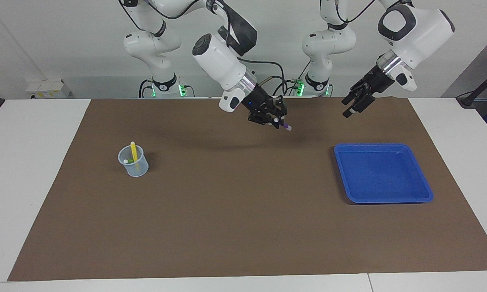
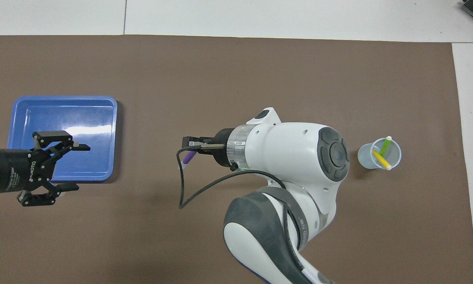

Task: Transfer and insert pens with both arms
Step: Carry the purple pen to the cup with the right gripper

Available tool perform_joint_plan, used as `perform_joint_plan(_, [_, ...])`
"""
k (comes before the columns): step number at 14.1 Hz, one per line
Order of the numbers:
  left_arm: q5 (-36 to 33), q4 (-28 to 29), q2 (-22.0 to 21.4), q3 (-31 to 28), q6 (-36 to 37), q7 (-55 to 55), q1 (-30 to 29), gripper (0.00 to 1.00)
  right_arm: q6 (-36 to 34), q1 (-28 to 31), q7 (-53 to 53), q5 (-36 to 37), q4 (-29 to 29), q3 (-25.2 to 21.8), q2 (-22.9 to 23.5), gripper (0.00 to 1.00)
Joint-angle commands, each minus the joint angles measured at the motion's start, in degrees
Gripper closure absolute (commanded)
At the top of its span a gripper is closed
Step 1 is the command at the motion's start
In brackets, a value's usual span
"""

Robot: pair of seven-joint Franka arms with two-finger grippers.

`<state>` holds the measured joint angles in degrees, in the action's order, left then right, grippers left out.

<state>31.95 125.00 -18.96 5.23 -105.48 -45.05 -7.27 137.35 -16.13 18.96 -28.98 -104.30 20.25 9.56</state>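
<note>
Our right gripper (image 1: 276, 120) is shut tight on the purple pen (image 1: 284, 126) up over the mat (image 1: 243, 227), cap end tipped down, so we can carry it; the cup (image 1: 133, 161), at nine o'clock from it, holds the yellow pen (image 1: 133, 151) and green pen (image 2: 384, 146); our left gripper (image 1: 354, 106) hangs wide open with nothing in it, over the mat at twelve o'clock from the blue tray (image 1: 383, 198), out of the way.

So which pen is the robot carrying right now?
Start at the brown mat, then find the right gripper up in the air over its middle. Pinched in it is the purple pen, pale tip pointing down. The yellow pen and green pen already stand in the clear cup.
</note>
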Motion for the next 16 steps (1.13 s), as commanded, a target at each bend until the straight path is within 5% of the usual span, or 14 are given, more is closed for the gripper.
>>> perform_joint_plan(1, [-6.7, 0.5, -1.5, -0.2, 4.1, 12.0, -0.6, 0.00, -10.4, 5.4, -8.9, 8.4, -0.5, 0.6, -2.6, 1.00])
perform_joint_plan(7, [-21.1, -3.7, -0.3, -0.1, 7.7, 38.7, -4.2, 0.00, -33.9, 19.5, -33.7, 20.4, 0.5, 0.2, -8.0, 1.00])
perform_joint_plan(11, [-27.3, -11.8, 4.4, 0.0, 7.7, 42.3, -4.1, 0.00, -34.5, 23.2, -55.8, 34.7, 0.2, 0.3, -8.1, 1.00])
perform_joint_plan(16, [-27.6, -19.3, 8.6, 0.0, 8.4, 42.2, -3.4, 0.00, -33.4, 27.6, -64.8, 37.4, -2.0, 0.4, -8.9, 1.00])
